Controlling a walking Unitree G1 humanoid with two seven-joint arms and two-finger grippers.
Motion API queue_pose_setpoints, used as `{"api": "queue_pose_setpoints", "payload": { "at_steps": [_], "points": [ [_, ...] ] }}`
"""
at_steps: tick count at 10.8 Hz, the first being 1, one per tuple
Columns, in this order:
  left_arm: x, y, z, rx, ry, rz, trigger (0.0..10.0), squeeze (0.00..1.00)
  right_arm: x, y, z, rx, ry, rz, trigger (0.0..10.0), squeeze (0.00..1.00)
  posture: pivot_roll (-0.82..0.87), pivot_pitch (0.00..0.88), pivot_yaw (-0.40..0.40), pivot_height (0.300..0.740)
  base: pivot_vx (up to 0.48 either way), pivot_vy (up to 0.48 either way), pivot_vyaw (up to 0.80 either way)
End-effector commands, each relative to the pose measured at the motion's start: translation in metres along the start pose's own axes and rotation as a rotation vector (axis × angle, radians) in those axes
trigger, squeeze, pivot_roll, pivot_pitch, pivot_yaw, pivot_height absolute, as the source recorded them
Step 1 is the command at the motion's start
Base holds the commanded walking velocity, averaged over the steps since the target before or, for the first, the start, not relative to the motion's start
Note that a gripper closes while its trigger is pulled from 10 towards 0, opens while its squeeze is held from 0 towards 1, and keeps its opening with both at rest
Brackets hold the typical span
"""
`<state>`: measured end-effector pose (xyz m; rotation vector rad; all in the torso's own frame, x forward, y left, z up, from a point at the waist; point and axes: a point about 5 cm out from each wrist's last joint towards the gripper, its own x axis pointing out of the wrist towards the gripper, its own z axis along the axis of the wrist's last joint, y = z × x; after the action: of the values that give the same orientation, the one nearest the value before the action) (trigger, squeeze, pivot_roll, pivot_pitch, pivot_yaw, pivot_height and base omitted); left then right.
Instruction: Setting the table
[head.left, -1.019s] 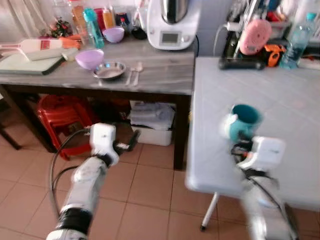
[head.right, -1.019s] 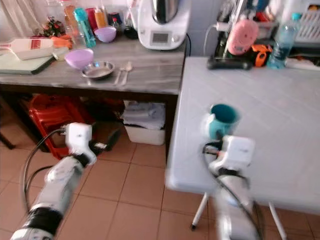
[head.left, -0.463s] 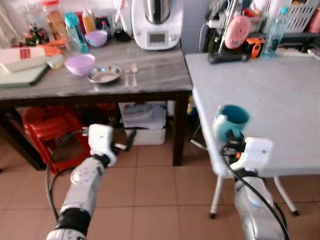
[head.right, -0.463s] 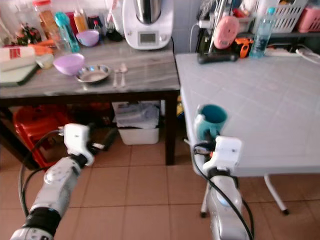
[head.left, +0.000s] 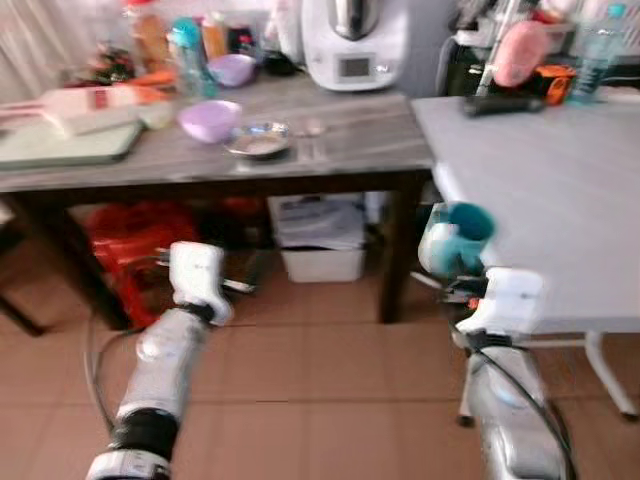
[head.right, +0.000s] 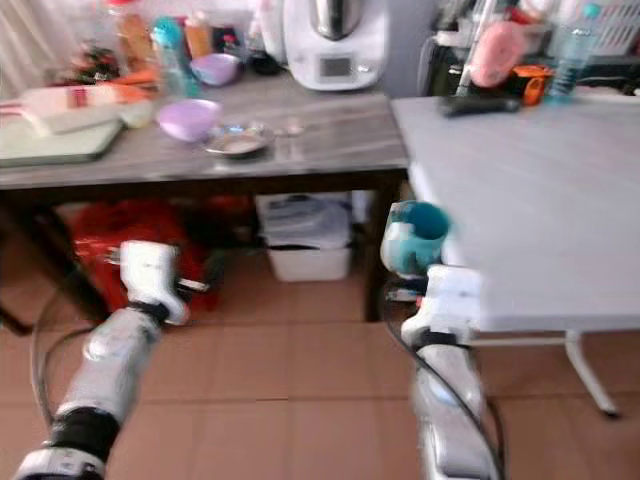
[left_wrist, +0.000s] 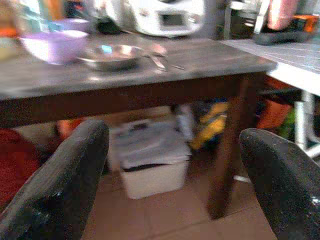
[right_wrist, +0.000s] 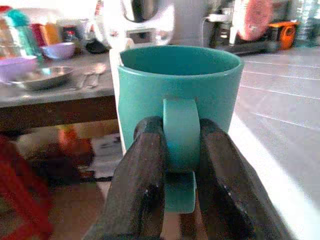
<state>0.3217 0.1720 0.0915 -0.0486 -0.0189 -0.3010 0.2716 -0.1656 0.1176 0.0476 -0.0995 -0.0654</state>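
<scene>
I see a grey-topped wooden table (head.left: 330, 140) ahead of my left gripper (head.left: 240, 287). On it sit a lilac bowl (head.left: 208, 118), a steel dish (head.left: 258, 143), spoons (head.left: 312, 130) just beside it, a white kitchen machine (head.left: 355, 42), bottles (head.left: 186, 58) and a green cutting board (head.left: 70, 142). Just right of my right gripper (right_wrist: 181, 150) stands a white tiled table (head.left: 560, 190) carrying a water bottle (head.left: 598, 48) at its far edge. Under the wooden table, on the terracotta tile floor (head.left: 330, 390), rest a white bin (head.left: 322, 262) and a red stool (head.left: 135, 240).

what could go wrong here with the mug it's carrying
The right gripper pinches the teal mug only by its handle, so the mug might swivel or slip while the robot walks. The mug hangs beside the white table, near its edge, and might knock it. The views are blurred, so setting it down now might be inaccurate.
</scene>
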Motion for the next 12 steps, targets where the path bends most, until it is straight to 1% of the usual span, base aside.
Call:
{"api": "queue_pose_setpoints", "payload": {
  "at_steps": [1, 3, 4, 5, 6, 7, 8, 12],
  "points": [
    [0.004, -0.008, 0.000, -0.002, -0.002, -0.018, 10.0, 0.00, 0.000, -0.008, 0.002, -0.013, -0.015, -0.022, 10.0, 0.00, 0.00, 0.000, 0.076, 0.740, 0.000, 0.465, 0.00],
    [0.006, -0.006, 0.003, 0.003, -0.012, -0.002, 10.0, 0.00, 0.000, -0.008, 0.002, -0.013, -0.017, -0.019, 10.0, 0.00, 0.00, 0.000, 0.077, 0.740, 0.000, 0.472, 0.00],
    [0.006, -0.004, 0.004, 0.021, -0.022, 0.029, 10.0, 0.00, 0.000, -0.007, 0.002, -0.015, -0.016, -0.017, 10.0, 0.00, 0.00, 0.000, 0.075, 0.740, 0.000, 0.000, 0.00],
    [0.004, 0.003, 0.005, 0.074, -0.027, 0.087, 10.0, 0.00, 0.000, -0.007, 0.002, -0.017, -0.018, -0.013, 10.0, 0.00, 0.00, 0.000, 0.076, 0.740, 0.000, 0.000, 0.00],
    [0.003, 0.005, 0.005, 0.079, -0.023, 0.076, 10.0, 0.00, 0.000, -0.007, 0.003, -0.021, -0.022, -0.011, 10.0, 0.00, 0.00, 0.000, 0.076, 0.740, 0.000, 0.000, 0.00],
    [0.002, 0.004, 0.005, 0.071, -0.028, 0.056, 10.0, 0.00, 0.000, -0.007, 0.003, -0.024, -0.025, -0.009, 10.0, 0.00, 0.00, 0.000, 0.076, 0.740, 0.000, 0.000, 0.52],
    [0.002, 0.004, 0.005, 0.074, -0.028, 0.050, 10.0, 0.00, 0.000, -0.006, 0.003, -0.024, -0.027, -0.008, 10.0, 0.00, 0.00, 0.000, 0.076, 0.740, 0.289, 0.000, 0.40],
    [0.002, 0.002, 0.005, 0.064, -0.035, 0.043, 10.0, 0.00, -0.001, -0.006, 0.003, -0.026, -0.028, -0.004, 10.0, 0.00, 0.00, 0.000, 0.077, 0.740, 0.408, 0.000, 0.00]
  ]
}}
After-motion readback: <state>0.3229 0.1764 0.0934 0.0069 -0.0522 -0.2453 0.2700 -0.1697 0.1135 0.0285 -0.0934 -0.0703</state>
